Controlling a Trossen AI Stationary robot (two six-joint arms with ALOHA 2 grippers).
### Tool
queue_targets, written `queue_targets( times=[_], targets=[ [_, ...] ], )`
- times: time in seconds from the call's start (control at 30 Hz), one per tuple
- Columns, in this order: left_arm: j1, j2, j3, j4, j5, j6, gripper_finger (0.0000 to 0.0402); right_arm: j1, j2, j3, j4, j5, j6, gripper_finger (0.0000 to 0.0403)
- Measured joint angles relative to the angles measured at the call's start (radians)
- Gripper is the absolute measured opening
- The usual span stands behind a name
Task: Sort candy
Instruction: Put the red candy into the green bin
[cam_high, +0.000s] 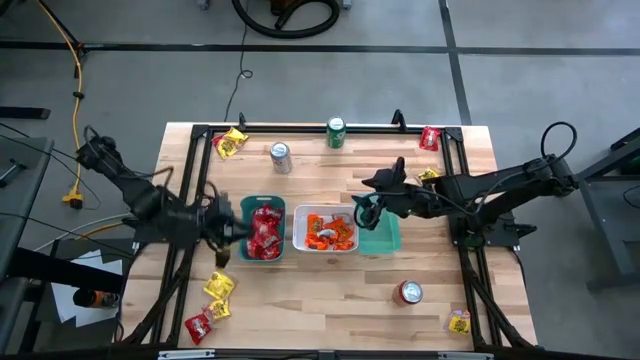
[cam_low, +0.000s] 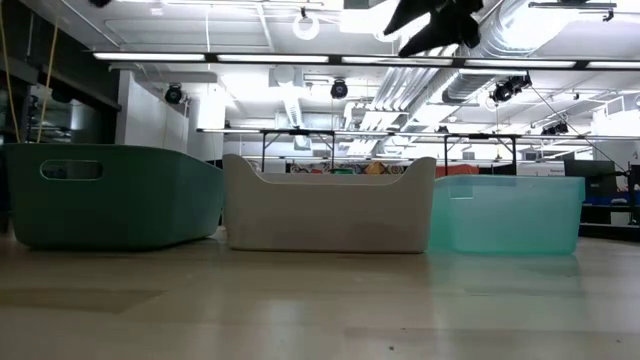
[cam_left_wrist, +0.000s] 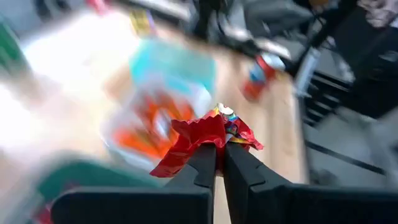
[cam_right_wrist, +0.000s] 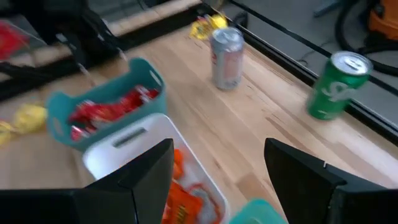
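Left wrist view: a red candy (cam_left_wrist: 208, 140) is being pinched by the left gripper (cam_left_wrist: 221, 163) beside the green tray (cam_high: 262, 232); the right gripper (cam_right_wrist: 217, 171) is being held open near the light teal tray (cam_high: 325, 231).

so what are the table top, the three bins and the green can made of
Table top: pale wood planks, visible grain and seams. Dark teal bin, white bin, light teal bin: likely moulded plastic, smooth; the light one is translucent. Green can: probably metal, glossy with a silvery lid.

Grey concrete floor (cam_high: 330, 85) surrounds the table; bright ceiling strip lights (cam_low: 300, 57), perhaps exposed ducts.
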Motion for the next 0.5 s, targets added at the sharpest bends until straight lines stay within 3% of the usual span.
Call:
queue_targets(
  times=[0.1, 0.2, 0.5],
  targets=[
    [0.081, -0.024, 0.000, 0.048, -0.023, 0.169, 0.0000, 0.000, 0.000, 0.000, 0.074, -0.040, -0.009, 0.0248],
    [0.129, -0.048, -0.026, 0.064, -0.014, 0.241, 0.0000, 0.000, 0.000, 0.000, 0.134, -0.084, -0.045, 0.0248],
    [0.140, -0.287, -0.441, 0.349, 0.014, 0.134, 0.0000, 0.000, 0.000, 0.000, 0.157, -0.114, -0.053, 0.0248]
  ],
)
